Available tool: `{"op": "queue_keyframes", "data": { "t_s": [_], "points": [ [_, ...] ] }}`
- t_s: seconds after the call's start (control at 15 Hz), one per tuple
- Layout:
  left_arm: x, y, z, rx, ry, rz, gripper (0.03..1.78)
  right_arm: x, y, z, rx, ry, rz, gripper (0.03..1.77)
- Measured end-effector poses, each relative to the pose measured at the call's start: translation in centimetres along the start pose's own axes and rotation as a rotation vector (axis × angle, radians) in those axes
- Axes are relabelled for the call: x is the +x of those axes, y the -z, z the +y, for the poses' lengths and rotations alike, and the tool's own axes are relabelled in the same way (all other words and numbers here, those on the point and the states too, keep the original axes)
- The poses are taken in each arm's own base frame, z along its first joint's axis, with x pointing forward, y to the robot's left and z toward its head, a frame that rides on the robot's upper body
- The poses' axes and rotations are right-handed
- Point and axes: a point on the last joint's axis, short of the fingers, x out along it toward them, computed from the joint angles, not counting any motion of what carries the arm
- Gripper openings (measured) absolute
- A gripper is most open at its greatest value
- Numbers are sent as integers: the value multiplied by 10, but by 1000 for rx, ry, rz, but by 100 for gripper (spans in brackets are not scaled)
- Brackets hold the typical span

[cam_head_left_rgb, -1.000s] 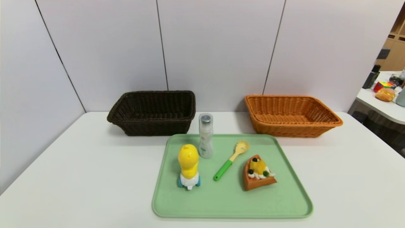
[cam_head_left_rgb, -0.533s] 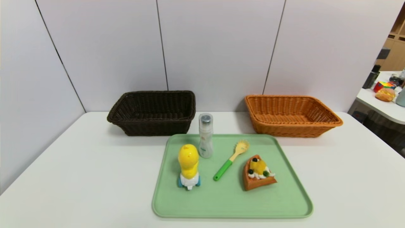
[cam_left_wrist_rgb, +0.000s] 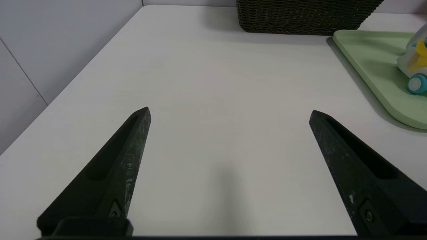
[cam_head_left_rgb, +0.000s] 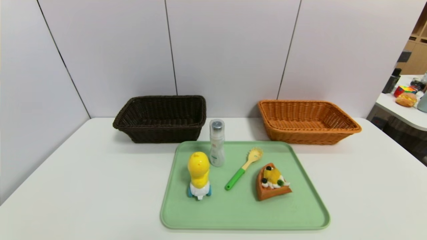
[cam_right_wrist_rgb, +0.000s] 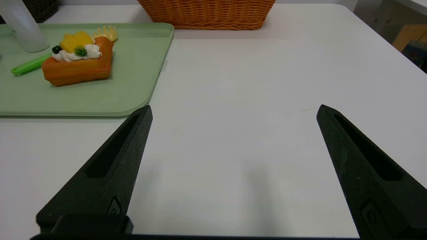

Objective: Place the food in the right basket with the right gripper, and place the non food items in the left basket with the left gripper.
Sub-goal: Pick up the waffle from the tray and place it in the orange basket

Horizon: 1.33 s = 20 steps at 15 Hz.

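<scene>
On the green tray [cam_head_left_rgb: 300,213] lie a cake slice with fruit on top [cam_head_left_rgb: 272,182], a yellow duck toy on wheels [cam_head_left_rgb: 198,175], an upright clear bottle [cam_head_left_rgb: 217,143] and a green-handled spoon [cam_head_left_rgb: 243,169]. Behind the tray stand a dark brown basket [cam_head_left_rgb: 160,117] at the left and an orange basket [cam_head_left_rgb: 307,120] at the right. My left gripper [cam_left_wrist_rgb: 228,111] hangs open over bare table left of the tray. My right gripper [cam_right_wrist_rgb: 233,110] hangs open over bare table right of the tray, with the cake slice [cam_right_wrist_rgb: 78,61] ahead of it. Neither arm shows in the head view.
White wall panels close the table at the back and left. A second table [cam_head_left_rgb: 405,110] with a burger toy and other small things stands off to the far right, beyond the table's right edge.
</scene>
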Motion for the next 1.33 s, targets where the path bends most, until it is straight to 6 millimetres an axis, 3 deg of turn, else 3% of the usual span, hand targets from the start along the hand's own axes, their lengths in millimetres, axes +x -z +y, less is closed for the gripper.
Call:
{"op": "queue_keyframes", "data": {
  "t_s": [0.2,0.4,0.53,0.67,1.0,1.13,1.33],
  "points": [
    [0,-2,0,35,7,-9,169,0,0,0,-38,-18,-4,170],
    [-6,-22,-3,59,92,-49,169,-2,-6,1,-99,-49,-16,170],
    [-6,-43,-4,62,116,-39,169,-6,-28,2,-97,-73,-39,170],
    [0,-71,-6,62,123,-32,169,-7,-64,2,-88,-84,-57,170],
    [50,-159,-12,58,141,4,169,19,-158,2,-87,-90,-48,170],
    [79,-179,-15,54,165,53,169,39,-179,2,-97,-90,-12,170],
    [127,-191,-25,40,219,148,169,74,-189,3,-119,-110,78,170]
  ]
}}
